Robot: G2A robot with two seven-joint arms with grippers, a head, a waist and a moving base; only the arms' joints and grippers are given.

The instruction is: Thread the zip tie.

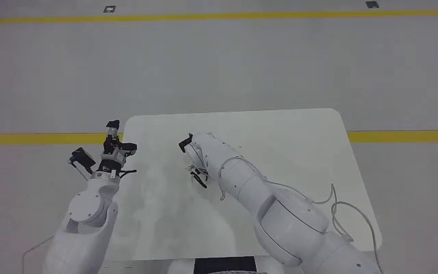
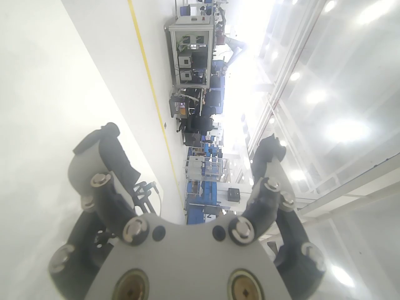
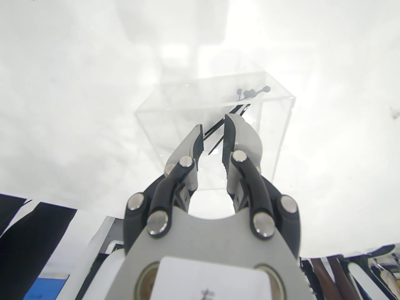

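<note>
Several black zip ties (image 3: 242, 98) lie slanted inside a clear plastic box (image 3: 281, 132) on the white table (image 1: 287, 157). My right gripper (image 3: 214, 124) hangs just above the box's open top, open by a narrow gap, and the ties' thin tails show through that gap. In the top view the right gripper (image 1: 197, 175) points down at the table's middle left. My left gripper (image 2: 187, 146) is wide open and holds nothing. It sits at the table's left edge (image 1: 96, 142), facing out toward the room.
The white table (image 2: 47, 73) has a rounded corner beside the left gripper. A yellow floor line (image 1: 383, 136) runs behind the table. A thin cable (image 1: 342, 212) trails along the right arm near the table's right side.
</note>
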